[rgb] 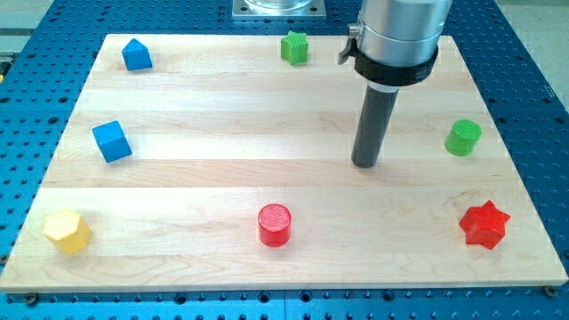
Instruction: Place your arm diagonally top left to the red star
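The red star (484, 224) lies near the view's bottom right corner of the wooden board (204, 187). My tip (365, 164) rests on the board right of centre. It stands up and to the left of the red star, well apart from it. The green cylinder (463, 138) sits to the tip's right, above the star. The red cylinder (274, 225) lies down and to the left of the tip. The tip touches no block.
A green star (295, 47) sits at the top centre. A blue house-shaped block (136, 55) is at the top left, a blue cube (112, 140) at the left, a yellow hexagon (68, 231) at the bottom left. The arm's grey body (398, 36) hangs over the top right.
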{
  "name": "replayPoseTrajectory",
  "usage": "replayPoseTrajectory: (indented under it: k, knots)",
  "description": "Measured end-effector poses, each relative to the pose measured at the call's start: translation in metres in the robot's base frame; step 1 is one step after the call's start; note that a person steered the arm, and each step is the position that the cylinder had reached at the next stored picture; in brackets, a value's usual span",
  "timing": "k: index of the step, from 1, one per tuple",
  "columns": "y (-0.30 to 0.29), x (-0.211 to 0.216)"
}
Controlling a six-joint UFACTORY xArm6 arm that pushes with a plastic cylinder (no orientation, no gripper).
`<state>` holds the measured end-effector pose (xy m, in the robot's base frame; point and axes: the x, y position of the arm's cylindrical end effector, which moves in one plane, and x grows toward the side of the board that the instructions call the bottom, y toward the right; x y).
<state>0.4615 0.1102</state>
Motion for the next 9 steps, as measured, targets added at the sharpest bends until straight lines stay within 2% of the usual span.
replayPoseTrajectory:
  k: [1,3,6,9]
  knots:
    - [0.002,0.0]
    - [-0.056,-0.011]
    - [-0.033,-0.03]
    - [-0.027,-0.031]
